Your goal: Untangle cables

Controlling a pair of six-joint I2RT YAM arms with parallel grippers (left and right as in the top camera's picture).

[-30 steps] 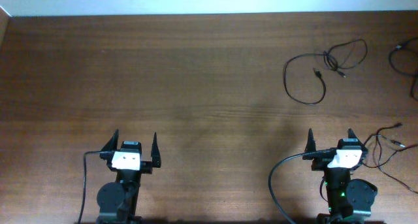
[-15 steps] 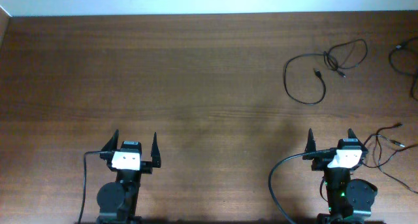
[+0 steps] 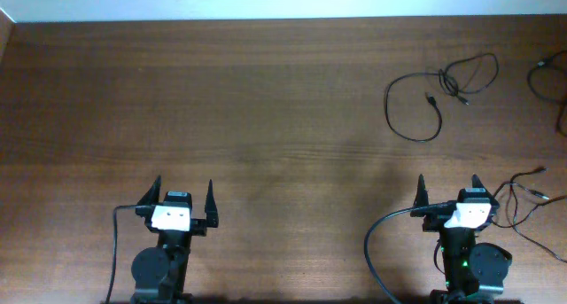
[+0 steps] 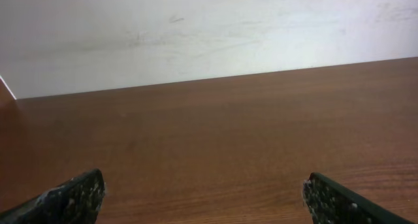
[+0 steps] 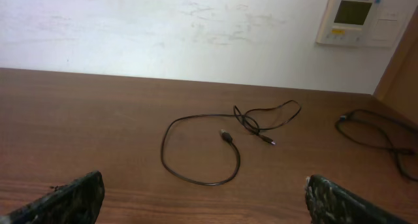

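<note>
A thin black cable (image 3: 413, 105) lies looped at the far right of the table, knotted at its upper end; it also shows in the right wrist view (image 5: 200, 147). A second black cable (image 3: 542, 81) lies at the right edge and shows in the right wrist view (image 5: 373, 133). A third thin cable (image 3: 523, 198) lies beside the right arm's base. My left gripper (image 3: 184, 198) is open and empty near the front edge; its fingers frame bare wood in the left wrist view (image 4: 202, 198). My right gripper (image 3: 446, 190) is open and empty, well short of the looped cable, as the right wrist view (image 5: 204, 198) shows.
The wooden table (image 3: 266, 118) ends at a white wall at the back. A thermostat panel (image 5: 356, 18) hangs on the wall at the right. Thicker black cables (image 3: 376, 237) run from the arm bases at the front.
</note>
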